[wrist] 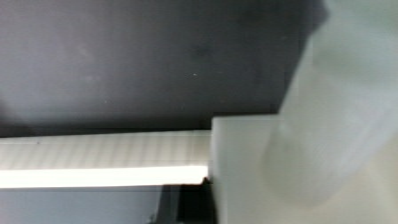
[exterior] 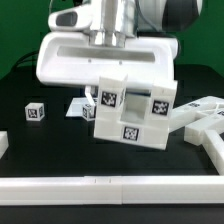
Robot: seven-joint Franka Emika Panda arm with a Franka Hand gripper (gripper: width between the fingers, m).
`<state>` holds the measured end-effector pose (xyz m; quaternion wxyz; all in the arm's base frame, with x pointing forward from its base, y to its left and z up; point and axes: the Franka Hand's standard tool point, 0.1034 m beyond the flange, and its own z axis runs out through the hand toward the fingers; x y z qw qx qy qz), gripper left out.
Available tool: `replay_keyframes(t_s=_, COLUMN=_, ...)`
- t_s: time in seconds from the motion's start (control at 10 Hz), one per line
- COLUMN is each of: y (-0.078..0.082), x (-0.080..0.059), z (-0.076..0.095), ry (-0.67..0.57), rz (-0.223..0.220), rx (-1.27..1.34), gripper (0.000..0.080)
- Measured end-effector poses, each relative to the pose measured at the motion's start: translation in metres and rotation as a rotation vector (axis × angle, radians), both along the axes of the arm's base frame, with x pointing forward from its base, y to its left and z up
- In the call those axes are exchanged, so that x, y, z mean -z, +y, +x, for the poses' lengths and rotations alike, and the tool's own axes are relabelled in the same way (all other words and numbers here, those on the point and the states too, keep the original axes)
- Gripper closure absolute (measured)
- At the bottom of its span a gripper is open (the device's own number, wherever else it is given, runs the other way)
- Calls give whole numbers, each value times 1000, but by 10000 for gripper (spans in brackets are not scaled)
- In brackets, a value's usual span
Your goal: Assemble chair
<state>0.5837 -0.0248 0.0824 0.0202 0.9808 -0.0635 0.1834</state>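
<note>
**A:** Entry one, gripper (exterior: 107,84)?
**B:** Fingertips hidden behind the tagged chair block (exterior: 132,112) directly beneath it. They hold it.
**A:** Entry two?
**B:** Chair pieces (exterior: 205,115) beside the gripper, toward the exterior view's right, cut off by the edge.
**A:** Entry three, wrist view?
**B:** Blurred in part. Pale slab (wrist: 107,160) and hazy shape (wrist: 347,110) near the lens, neither identifiable.
</note>
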Motion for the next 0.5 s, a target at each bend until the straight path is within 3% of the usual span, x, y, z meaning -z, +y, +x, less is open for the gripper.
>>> replay_keyframes(t_s=0.5, y=13, x=3, z=-6, ry=323, rz=123, rx=0, gripper=765)
